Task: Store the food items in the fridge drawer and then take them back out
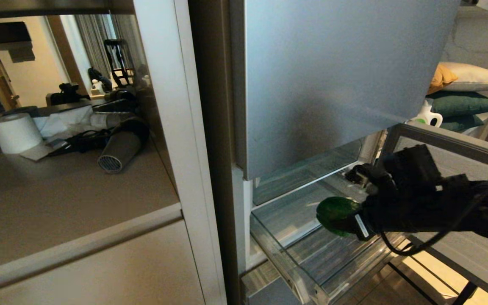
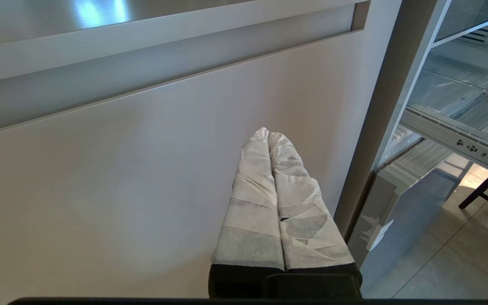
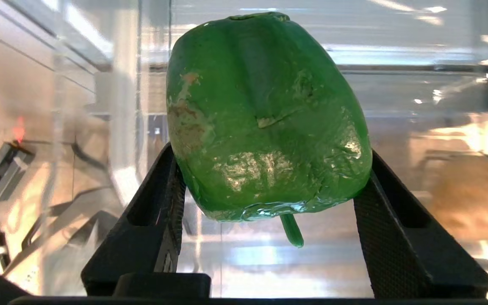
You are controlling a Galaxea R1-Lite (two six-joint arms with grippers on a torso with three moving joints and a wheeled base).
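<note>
While your right gripper (image 3: 269,203) hangs over the fridge drawer (image 1: 311,271), its jaws grasp the green bell pepper (image 3: 265,118). Left gripper (image 2: 268,140) – clenched, empty.

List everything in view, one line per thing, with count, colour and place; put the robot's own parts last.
bell pepper: 1, glossy green, between the right gripper's fingers, over the fridge drawer
potato-like lump: 1, tan-yellow, blurred, beyond the pepper behind clear plastic
fridge drawer: 1, clear with ribbed bottom, pulled out below the fridge door
fridge door: 1, silver-grey, above the drawer
cabinet front: 1, beige, left of the fridge
paper roll: 1, white, on the counter at far left
hair dryer: 1, grey and black, lying on the counter
cushions: several, white, green and orange, stacked behind the fridge door
right gripper: 1, black, closed on the pepper
left gripper: 1, white-wrapped fingers, shut, facing the cabinet front
</note>
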